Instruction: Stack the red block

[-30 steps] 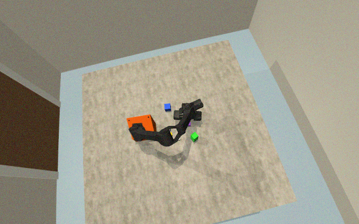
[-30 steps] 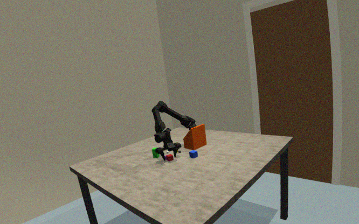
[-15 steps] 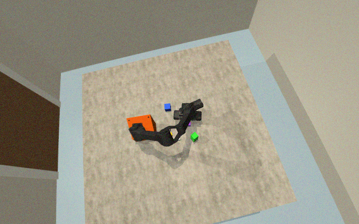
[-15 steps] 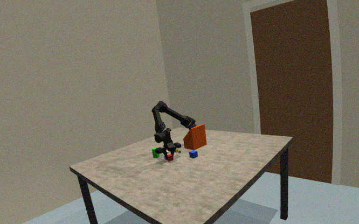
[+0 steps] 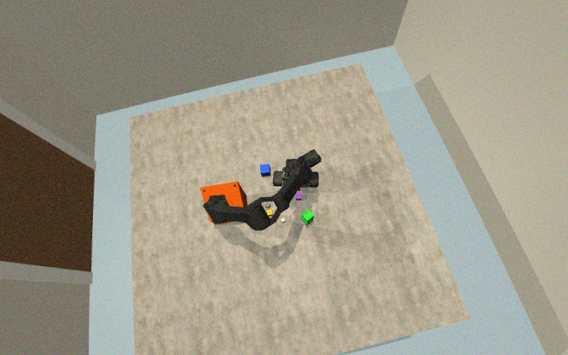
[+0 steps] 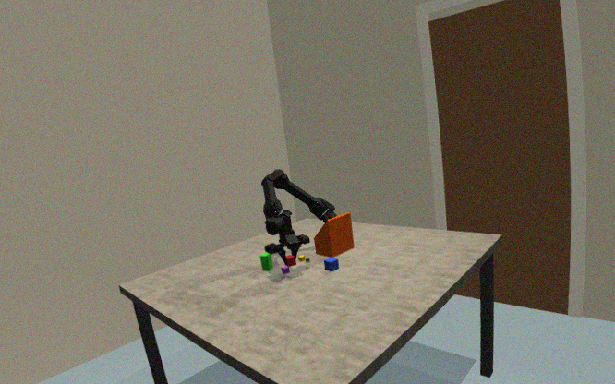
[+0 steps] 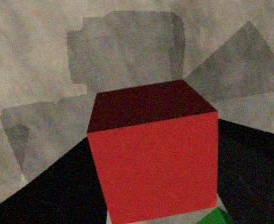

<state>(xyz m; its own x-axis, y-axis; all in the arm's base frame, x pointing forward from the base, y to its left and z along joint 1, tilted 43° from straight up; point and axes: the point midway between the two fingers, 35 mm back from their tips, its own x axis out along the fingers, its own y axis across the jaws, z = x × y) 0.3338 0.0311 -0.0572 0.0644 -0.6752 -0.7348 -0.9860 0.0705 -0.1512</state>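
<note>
The red block (image 6: pixel 291 260) (image 7: pixel 155 167) is held between the two black fingers of my gripper (image 6: pixel 290 258) (image 7: pixel 148 132), which is shut on it. The block hangs a little above the table, and its shadow lies below. In the top view the arm hides nearly all of the red block. The green tower (image 5: pixel 307 216) (image 6: pixel 266 262) stands upright on the table, a short way to the left of the gripper in the exterior view. One corner of the tower shows at the bottom of the wrist view (image 7: pixel 218 218).
A small purple block (image 5: pixel 298 196) (image 6: pixel 284 270) lies on the table between the gripper and the tower. A blue block (image 5: pixel 264 169) (image 6: pixel 331 264), a yellow block (image 5: pixel 269 212) (image 6: pixel 301 258) and a tiny white block (image 5: pixel 282 219) lie nearby. An orange box (image 5: pixel 224 189) (image 6: pixel 341 235) stands at the arm's base.
</note>
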